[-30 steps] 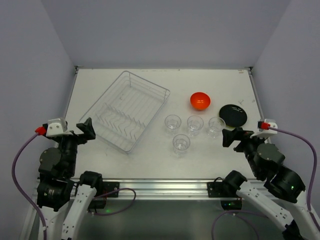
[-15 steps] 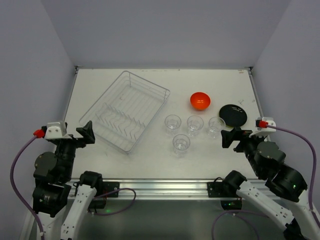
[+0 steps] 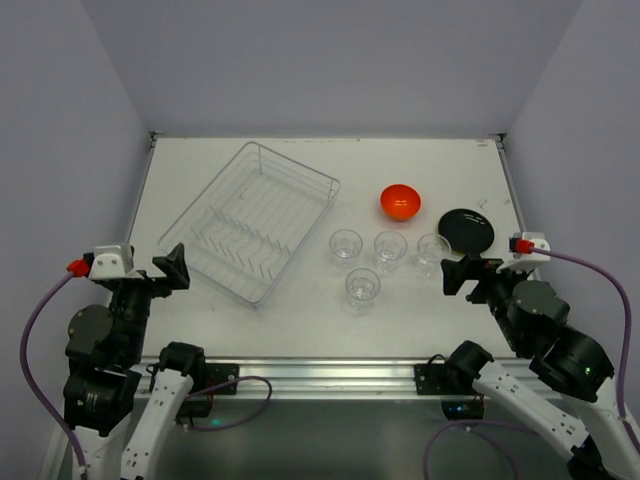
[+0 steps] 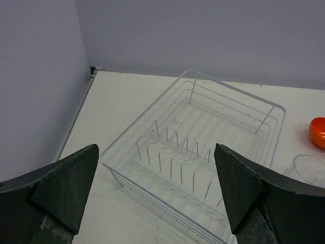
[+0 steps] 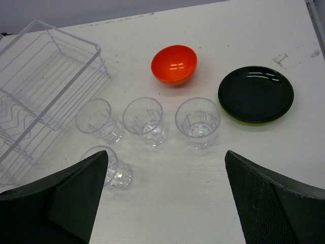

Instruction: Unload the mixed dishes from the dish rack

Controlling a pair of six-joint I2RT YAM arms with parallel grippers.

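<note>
The silver wire dish rack (image 3: pixel 250 220) lies empty at the left of the table; it also shows in the left wrist view (image 4: pixel 198 152). Several clear tumblers (image 3: pixel 346 245) (image 5: pixel 198 122) stand upright on the table right of the rack. The orange bowl (image 3: pixel 399 201) (image 5: pixel 174 64) sits behind them. The plate (image 3: pixel 467 230) (image 5: pixel 256 94) lies black face up at the right. My left gripper (image 3: pixel 172 263) is open and empty near the rack's front left corner. My right gripper (image 3: pixel 457 273) is open and empty just in front of the plate.
The walls close in on the left, back and right of the table (image 3: pixel 300 310). The table's metal front rail (image 3: pixel 320 375) runs between the arm bases.
Both arms have stayed almost where they were. The dishes and the rack have not moved.
</note>
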